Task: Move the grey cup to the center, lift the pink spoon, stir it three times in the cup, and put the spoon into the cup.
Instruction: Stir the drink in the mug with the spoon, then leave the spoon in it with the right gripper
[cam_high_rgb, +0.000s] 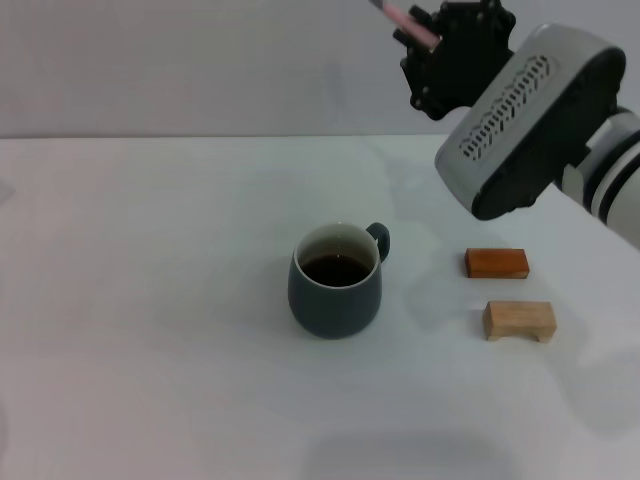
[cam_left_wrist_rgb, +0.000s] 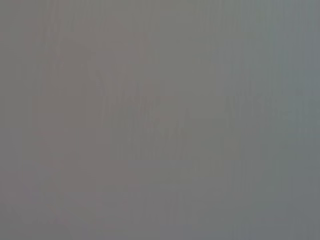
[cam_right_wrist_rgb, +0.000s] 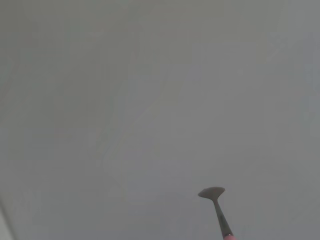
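grey cup (cam_high_rgb: 335, 282) mid-table (cam_high_rgb: 150, 300) | two blocks right of it: flat block (cam_high_rgb: 496, 262) behind, small block (cam_high_rgb: 519, 320) in front

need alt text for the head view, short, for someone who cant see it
A grey cup of dark liquid sits mid-table on a white table, while the right gripper, raised at the upper right, holds a pink spoon in its jaws. Right of the cup lie a reddish-brown wooden block and a tan wooden block.
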